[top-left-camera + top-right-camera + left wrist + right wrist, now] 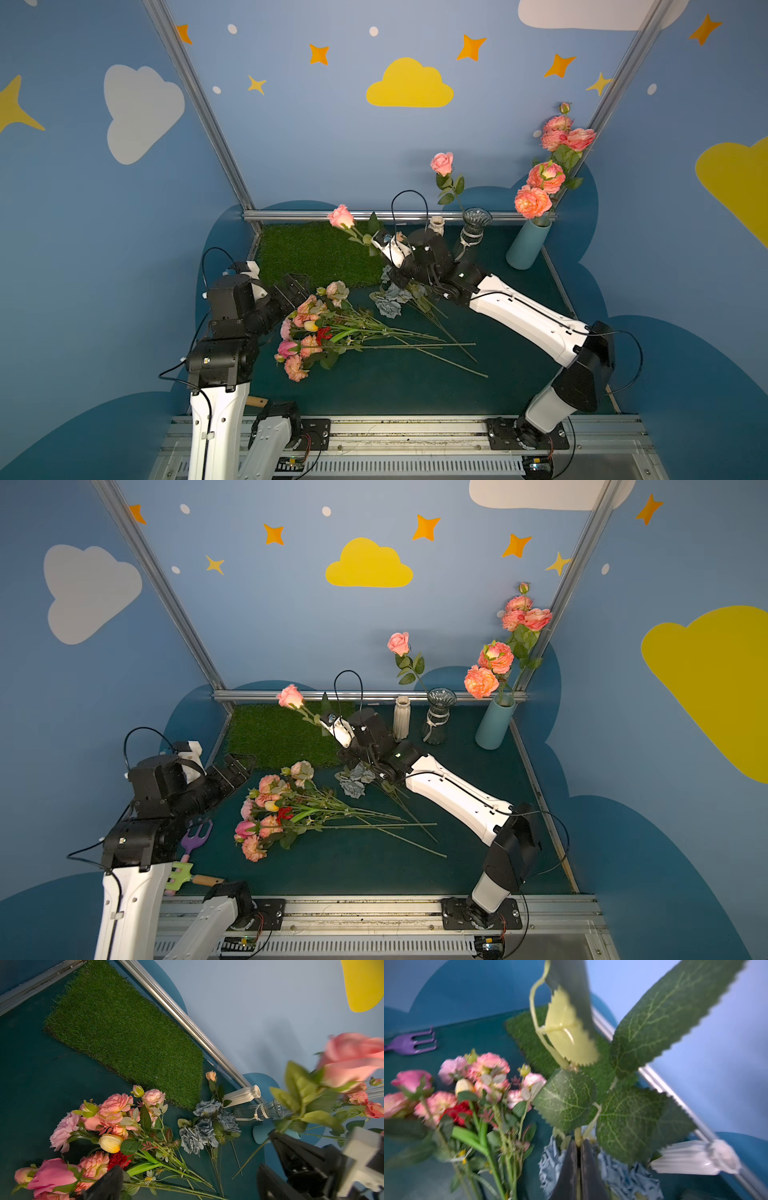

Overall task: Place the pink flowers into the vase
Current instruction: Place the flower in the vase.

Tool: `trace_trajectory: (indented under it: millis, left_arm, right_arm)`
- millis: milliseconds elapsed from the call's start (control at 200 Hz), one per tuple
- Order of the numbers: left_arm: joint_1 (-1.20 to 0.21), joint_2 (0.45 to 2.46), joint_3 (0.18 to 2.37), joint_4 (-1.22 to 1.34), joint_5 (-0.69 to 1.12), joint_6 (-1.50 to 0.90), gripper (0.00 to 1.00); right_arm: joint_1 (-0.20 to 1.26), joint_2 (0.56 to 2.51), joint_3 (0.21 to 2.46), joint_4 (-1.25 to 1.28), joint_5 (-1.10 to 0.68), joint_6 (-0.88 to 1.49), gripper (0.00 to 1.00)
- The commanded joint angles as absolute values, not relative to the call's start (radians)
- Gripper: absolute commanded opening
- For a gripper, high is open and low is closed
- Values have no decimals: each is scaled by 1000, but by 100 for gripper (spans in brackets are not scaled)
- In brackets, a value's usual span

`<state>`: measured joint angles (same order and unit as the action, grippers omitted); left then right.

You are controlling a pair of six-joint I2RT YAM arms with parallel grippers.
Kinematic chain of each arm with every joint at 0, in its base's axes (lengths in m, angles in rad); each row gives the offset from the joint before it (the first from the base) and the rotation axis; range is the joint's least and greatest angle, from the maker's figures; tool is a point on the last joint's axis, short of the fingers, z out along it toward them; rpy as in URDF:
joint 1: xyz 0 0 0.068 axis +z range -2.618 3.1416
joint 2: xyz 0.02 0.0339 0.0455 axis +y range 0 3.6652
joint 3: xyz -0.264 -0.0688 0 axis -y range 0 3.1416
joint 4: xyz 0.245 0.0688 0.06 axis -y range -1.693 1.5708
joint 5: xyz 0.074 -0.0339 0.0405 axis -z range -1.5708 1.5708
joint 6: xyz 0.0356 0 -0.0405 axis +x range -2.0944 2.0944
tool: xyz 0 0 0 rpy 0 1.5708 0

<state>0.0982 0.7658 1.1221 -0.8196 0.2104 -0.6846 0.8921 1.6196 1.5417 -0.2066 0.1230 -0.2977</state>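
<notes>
Judging from both top views, the greatest risk lay with the right arm [519, 316], stretched low across the table [395, 390] from 4 o'clock towards the centre. By a swing towards the vases, the grey-blue bunch [388, 301] beneath its wrist could be dragged, or the white vase [401, 719] and the glass vase [473, 232], stood close behind it at 1 o'clock, could be toppled. The teal vase [525, 247] at 2 o'clock was crowded with salmon blooms, so a fresh stem could be snagged there. The held rose [341, 217] was carried high at 12 o'clock, over the far corner of the grass mat [307, 257], its stem pinched between the closed jaws of the right gripper [578, 1146] just below a cluster of leaves. That contact was blurred in the wrist view, so its firmness could not be judged; the thin stem might be twisted or let slip while being tilted.

The rest of the pink flowers [309, 328] were heaped at 8 o'clock, stems fanned towards 4 o'clock. The left gripper [298, 286] was poised just beside them at 9 o'clock, jaws spread wide, nothing between them.

Open room was offered along the front edge at 6 o'clock and over the mat at 11 o'clock. The table was hemmed closely by the rear rail [311, 215] and side walls, and the 8 o'clock edge was cluttered by a purple fork [197, 837].
</notes>
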Motion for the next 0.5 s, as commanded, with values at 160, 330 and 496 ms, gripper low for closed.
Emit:
trace_trajectory:
  millis: [160, 330, 496]
  left_arm:
    - [103, 783, 1061, -742, 227, -679, 100]
    - [103, 804, 1031, -712, 226, -680, 100]
    - [103, 827, 1011, -691, 226, -672, 100]
  right_arm:
    - [791, 1566, 1552, 240, 324, -421, 0]
    - [734, 1635, 1675, 337, 442, -543, 0]
    - [654, 1699, 1742, 443, 477, -606, 0]
